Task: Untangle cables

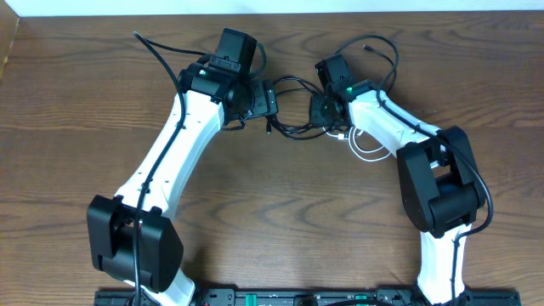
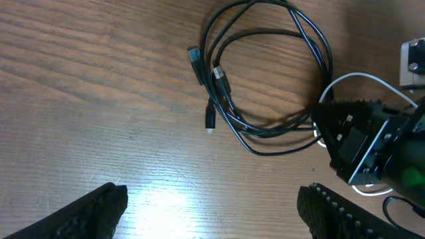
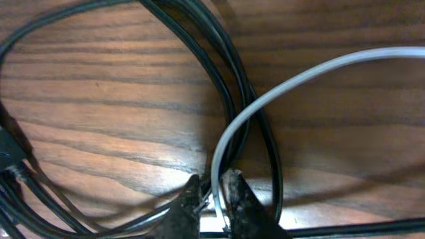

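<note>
left claw (image 2: 211, 216): hanging released, its two fingers (image 2: 99, 211) standing wide apart over bare wood and gripping nothing.
right claw (image 3: 214, 199): clenching on the white cable (image 3: 299, 76), which is passing between its tips, low over the bench (image 1: 68, 110).
white cable: rising from the pinch and arching away to the right, crossing over the black cables (image 3: 226, 86) on the way. In the overhead view the rest of it is lying in a small loop just beside the right arm.
black cables: lying flat on the bench in overlapping loops between the two claws, with several strands bunching together along the loops' lower edge. One strand is running close past the right claw's tips.
plugs (image 2: 194, 54): three small ends are lying on the side of the loops facing the left claw, one of them sitting just outside the bundle.
tangle: black loops and white cable are crossing one another beside the right claw.
</note>
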`<action>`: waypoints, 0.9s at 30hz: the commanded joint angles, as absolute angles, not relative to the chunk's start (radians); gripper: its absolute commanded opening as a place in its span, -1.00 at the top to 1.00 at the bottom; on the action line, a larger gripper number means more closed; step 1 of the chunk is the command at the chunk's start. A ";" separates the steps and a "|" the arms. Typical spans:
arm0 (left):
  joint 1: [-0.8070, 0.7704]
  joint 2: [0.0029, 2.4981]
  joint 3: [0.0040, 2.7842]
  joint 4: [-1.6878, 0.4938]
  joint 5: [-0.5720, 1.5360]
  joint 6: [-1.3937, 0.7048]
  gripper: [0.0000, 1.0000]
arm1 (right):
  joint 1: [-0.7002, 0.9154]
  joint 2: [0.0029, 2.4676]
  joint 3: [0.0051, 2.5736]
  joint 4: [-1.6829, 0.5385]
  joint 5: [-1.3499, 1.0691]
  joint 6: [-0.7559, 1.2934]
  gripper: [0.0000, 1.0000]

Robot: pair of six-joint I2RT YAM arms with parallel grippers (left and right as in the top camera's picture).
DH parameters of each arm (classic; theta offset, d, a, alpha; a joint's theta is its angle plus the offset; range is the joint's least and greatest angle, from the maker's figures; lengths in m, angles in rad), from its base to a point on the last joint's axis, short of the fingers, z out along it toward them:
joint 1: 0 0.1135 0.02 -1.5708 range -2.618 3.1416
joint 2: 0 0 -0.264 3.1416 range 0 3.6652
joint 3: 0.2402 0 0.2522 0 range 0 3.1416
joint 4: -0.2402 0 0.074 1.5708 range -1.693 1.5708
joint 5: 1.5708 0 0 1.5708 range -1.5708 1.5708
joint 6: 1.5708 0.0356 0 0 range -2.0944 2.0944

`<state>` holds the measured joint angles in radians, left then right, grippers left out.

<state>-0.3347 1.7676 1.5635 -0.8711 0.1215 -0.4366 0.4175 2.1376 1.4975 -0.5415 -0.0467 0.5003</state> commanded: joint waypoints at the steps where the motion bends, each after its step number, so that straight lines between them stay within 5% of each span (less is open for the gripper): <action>1: -0.332 1.779 1.555 -0.883 0.119 -0.419 -0.75 | 0.436 2.146 1.488 -0.568 -0.028 0.504 0.83; 11: -0.332 1.779 1.555 -0.889 0.119 -0.419 -0.74 | 0.440 2.146 1.473 -0.604 -0.028 0.503 0.82; 19: -0.332 1.779 1.555 -0.889 0.119 -0.419 -0.75 | 0.440 2.146 1.422 -0.537 -0.028 0.476 0.50; 25: -0.332 1.779 1.555 -0.889 0.119 -0.414 -0.75 | 0.440 2.147 1.417 -0.508 -0.024 0.403 0.73; 27: -0.332 1.779 1.555 -0.897 0.119 -0.396 -0.74 | 0.442 2.148 1.405 -0.508 -0.012 0.382 0.98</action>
